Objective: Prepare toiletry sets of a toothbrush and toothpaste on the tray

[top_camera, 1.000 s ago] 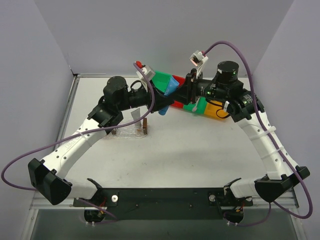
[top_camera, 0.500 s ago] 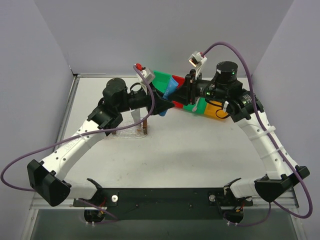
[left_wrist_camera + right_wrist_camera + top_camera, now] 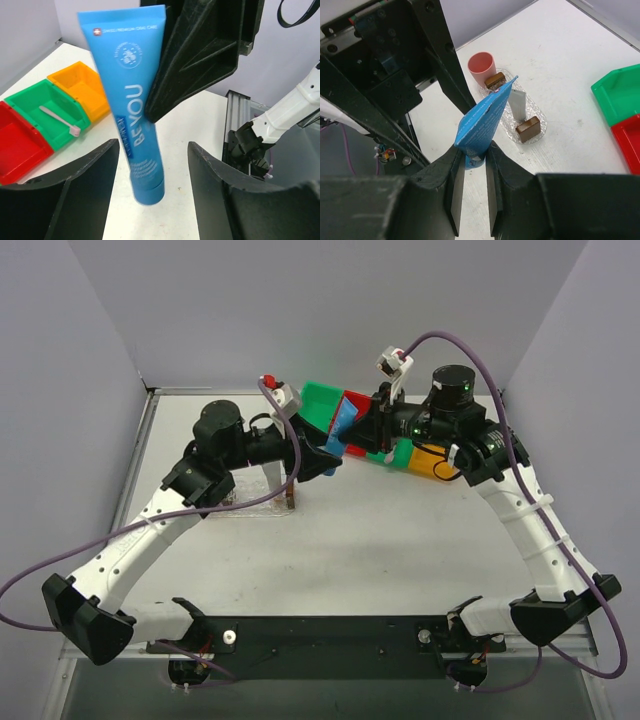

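My right gripper [image 3: 475,150] is shut on the blue toothpaste [image 3: 487,120] and holds it in the air, crimped end up in its own view. In the top view the blue toothpaste [image 3: 340,420] hangs between both grippers above the bins' near edge. My left gripper [image 3: 152,150] is open, one jaw on each side of the blue toothpaste's [image 3: 132,100] cap end, with gaps on both sides. The tray [image 3: 535,107] holds the grey-white toothpaste [image 3: 517,104] upright between its brown blocks. The toothbrush [image 3: 60,120] lies in the green bin [image 3: 37,97].
Red bin [image 3: 17,150] and orange bin [image 3: 85,85] flank the green one at the back of the table. A pink cup [image 3: 481,65] stands on the far end of the tray. In the top view the tray [image 3: 250,508] lies under the left arm.
The left arm has drawn back to the left and its gripper now lies more level around the tube's lower end. The right gripper still holds the blue tube in about the same place.
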`<move>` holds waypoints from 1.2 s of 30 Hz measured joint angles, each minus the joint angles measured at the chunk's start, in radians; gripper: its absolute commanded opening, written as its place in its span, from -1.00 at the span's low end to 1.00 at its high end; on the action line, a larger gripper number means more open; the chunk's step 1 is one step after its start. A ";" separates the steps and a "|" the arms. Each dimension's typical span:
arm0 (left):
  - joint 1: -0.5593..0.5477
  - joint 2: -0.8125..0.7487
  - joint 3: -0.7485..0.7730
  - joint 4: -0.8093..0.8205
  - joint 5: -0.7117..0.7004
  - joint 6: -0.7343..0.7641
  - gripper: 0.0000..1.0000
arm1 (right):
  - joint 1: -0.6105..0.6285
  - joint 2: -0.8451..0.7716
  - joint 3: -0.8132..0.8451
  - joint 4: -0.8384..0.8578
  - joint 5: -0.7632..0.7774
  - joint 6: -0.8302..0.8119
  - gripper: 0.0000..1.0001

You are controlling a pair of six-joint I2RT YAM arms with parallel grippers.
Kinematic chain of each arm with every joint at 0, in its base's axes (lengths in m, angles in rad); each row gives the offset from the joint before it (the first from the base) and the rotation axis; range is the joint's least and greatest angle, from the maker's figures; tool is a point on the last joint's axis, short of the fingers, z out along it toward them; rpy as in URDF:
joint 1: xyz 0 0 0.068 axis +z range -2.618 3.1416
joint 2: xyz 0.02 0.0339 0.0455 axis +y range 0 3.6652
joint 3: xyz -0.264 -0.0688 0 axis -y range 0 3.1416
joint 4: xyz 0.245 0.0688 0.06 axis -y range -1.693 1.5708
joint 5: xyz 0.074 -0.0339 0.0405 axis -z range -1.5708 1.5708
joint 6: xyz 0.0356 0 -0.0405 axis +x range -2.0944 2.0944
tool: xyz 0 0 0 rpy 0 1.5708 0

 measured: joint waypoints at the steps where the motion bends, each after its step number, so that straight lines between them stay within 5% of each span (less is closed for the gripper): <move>1: 0.006 -0.007 0.000 -0.010 0.000 0.009 0.35 | 0.000 -0.003 0.000 -0.006 0.000 -0.008 -1.00; 13: 0.063 -0.034 0.148 -0.105 0.031 0.089 0.39 | -0.001 -0.055 -0.029 -0.060 -0.054 -0.089 -1.00; 36: 0.130 0.114 0.207 -0.008 0.463 -0.040 0.43 | 0.075 -0.055 -0.034 -0.209 -0.158 -0.267 -1.00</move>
